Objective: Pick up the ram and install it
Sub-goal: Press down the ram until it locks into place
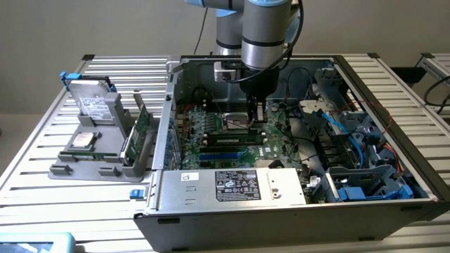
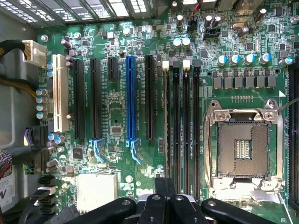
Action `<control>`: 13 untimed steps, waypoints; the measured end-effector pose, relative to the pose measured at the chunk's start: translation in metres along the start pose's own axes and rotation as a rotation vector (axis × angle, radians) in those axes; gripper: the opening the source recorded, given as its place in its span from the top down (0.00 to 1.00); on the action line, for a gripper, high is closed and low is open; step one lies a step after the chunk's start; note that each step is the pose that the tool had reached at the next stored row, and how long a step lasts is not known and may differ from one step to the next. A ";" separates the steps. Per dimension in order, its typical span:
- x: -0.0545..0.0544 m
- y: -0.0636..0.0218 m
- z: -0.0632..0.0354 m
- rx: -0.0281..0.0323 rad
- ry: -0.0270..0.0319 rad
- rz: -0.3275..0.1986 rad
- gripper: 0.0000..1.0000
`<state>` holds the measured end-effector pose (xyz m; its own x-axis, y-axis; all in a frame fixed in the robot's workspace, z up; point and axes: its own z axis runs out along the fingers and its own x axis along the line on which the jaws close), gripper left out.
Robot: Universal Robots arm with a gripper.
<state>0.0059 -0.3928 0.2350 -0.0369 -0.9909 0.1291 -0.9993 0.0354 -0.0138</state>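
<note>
The tool (image 1: 258, 113) hangs inside the open computer case (image 1: 211, 211) on the slatted table (image 1: 70, 205), low over the motherboard (image 2: 117, 107) beside the empty processor socket (image 2: 243, 149); its fingers (image 2: 161, 191) are closed together with nothing between them. A ram (image 1: 235, 140) stick sits seated in a memory slot (image 2: 167, 121) on the board, just beyond the fingertips; a grey holder (image 1: 98, 158) with drives stands on the table at the exterior view's left.

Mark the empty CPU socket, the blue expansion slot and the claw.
Square metal-framed empty CPU socket (image 2: 244, 148), wrist view, contact field.
Long blue plastic expansion slot (image 2: 130, 98), wrist view, mid-length.
Black claw (image 2: 161, 193), wrist view, between fingertips.
</note>
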 end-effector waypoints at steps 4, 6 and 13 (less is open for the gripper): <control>-0.001 0.0001 0.0024 0.0004 -0.0002 0.000 0.89; -0.001 0.0007 0.0027 0.0005 0.0000 0.000 0.89; -0.001 0.0019 0.0039 0.0021 -0.0001 0.000 0.89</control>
<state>0.0041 -0.3918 0.2309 -0.0372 -0.9909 0.1290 -0.9992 0.0355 -0.0159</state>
